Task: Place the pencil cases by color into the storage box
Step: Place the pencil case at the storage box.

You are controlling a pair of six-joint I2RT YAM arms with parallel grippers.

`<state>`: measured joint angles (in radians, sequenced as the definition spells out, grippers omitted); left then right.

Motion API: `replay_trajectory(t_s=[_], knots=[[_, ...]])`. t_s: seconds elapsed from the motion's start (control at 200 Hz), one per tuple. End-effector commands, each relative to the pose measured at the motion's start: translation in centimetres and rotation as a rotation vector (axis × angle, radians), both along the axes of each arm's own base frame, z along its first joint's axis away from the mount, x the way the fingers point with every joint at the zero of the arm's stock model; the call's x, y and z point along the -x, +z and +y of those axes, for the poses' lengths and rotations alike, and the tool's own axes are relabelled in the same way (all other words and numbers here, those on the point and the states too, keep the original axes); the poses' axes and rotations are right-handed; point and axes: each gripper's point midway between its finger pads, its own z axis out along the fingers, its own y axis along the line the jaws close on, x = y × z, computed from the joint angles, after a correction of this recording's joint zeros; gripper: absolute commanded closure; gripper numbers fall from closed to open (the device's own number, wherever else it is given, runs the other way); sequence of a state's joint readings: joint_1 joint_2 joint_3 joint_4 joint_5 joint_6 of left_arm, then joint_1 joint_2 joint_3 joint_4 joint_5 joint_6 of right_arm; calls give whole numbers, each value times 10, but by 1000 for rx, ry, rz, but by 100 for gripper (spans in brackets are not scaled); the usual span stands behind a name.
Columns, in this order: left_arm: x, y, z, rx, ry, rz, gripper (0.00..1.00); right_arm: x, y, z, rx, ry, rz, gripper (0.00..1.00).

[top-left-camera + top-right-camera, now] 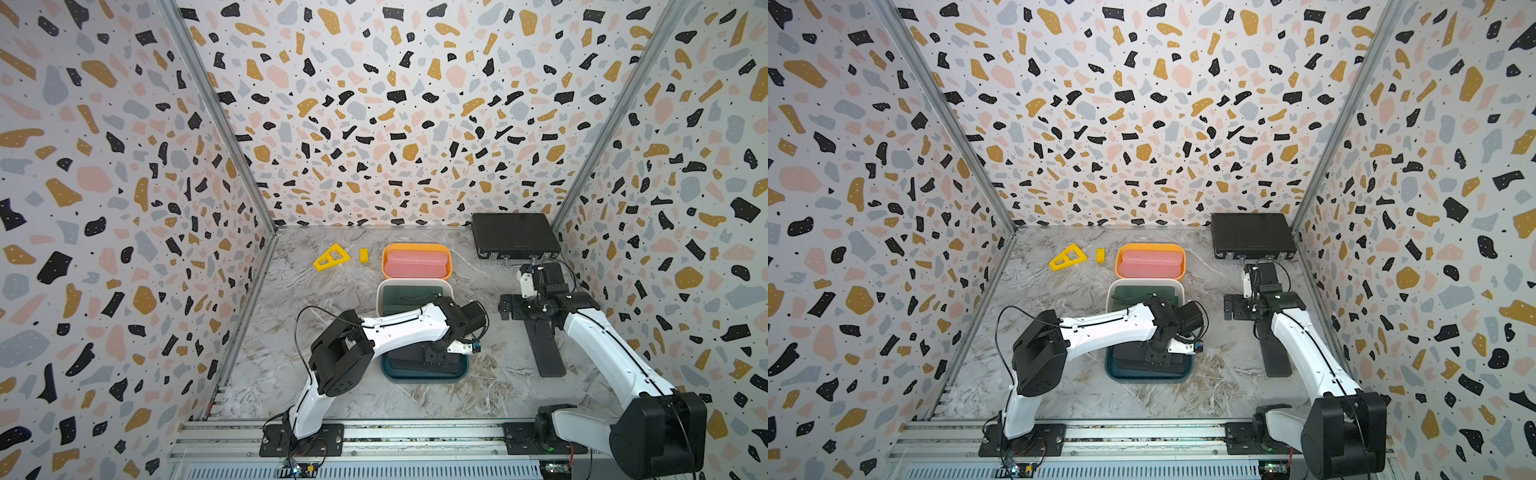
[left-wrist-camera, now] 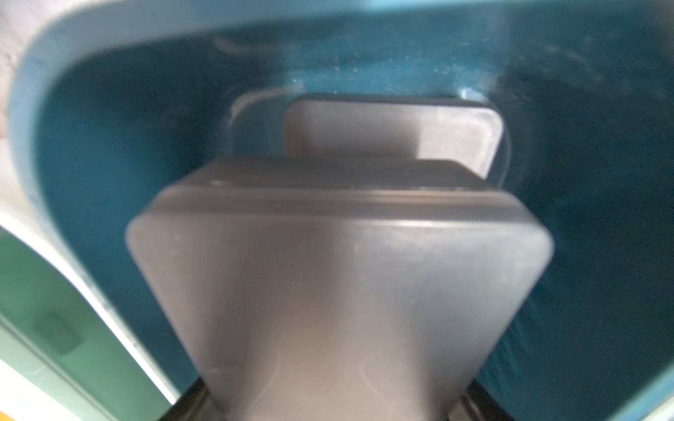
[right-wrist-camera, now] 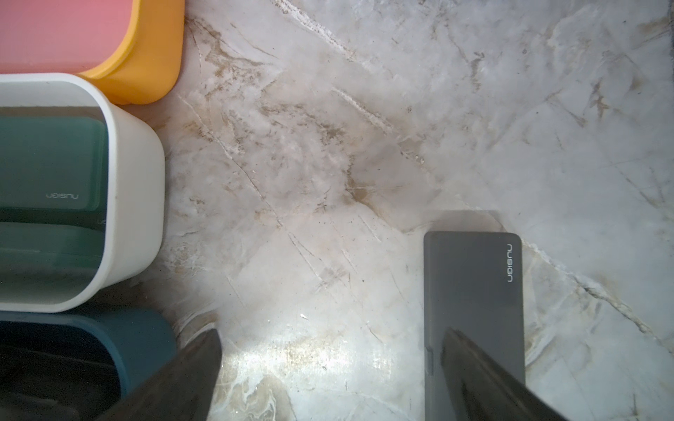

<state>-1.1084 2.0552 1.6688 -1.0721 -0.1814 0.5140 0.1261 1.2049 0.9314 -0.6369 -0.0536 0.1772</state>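
Open right pincer (image 3: 332,333) hovers by the far end of 1 loose case (image 3: 474,291) lying near-far; left pincer (image 1: 434,356) grips a black case (image 2: 339,291) in the bin (image 2: 109,109).

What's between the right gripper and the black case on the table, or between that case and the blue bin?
Nothing between the right gripper and table case. The left gripper, holding another black case, occupies the blue bin.

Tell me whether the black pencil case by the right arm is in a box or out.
Out: the black pencil case lies flat on the table, apart from the blue box.
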Motion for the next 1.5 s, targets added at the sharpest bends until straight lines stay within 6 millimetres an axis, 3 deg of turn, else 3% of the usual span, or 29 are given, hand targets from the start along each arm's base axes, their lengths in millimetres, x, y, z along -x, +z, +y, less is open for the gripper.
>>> replay_trajectory(t_s=[0.0, 0.4, 0.771, 1.091, 1.126, 1.211, 1.492], knots=[[-3, -1, 2, -35, -15, -16, 31, 6, 5, -3, 2, 4, -6, 1], [-11, -11, 1, -70, -5, -47, 26, 10, 4, -6, 10, 7, 7, 1], [-15, -6, 0, -64, 17, -68, 21, 16, 2, -10, 15, 2, 13, 1], [-18, 8, 0, -43, 26, -97, 17, 20, 2, -11, 10, -2, 14, 1], [-18, 11, 0, -39, 28, -100, 12, 21, 2, -11, 10, -2, 15, 1], [-18, 15, 1, -33, 34, -106, 10, 23, 2, -12, 12, -3, 13, 1], [-18, 47, -1, 49, 66, -135, 0, 33, 2, -20, 33, -28, 23, 1]])
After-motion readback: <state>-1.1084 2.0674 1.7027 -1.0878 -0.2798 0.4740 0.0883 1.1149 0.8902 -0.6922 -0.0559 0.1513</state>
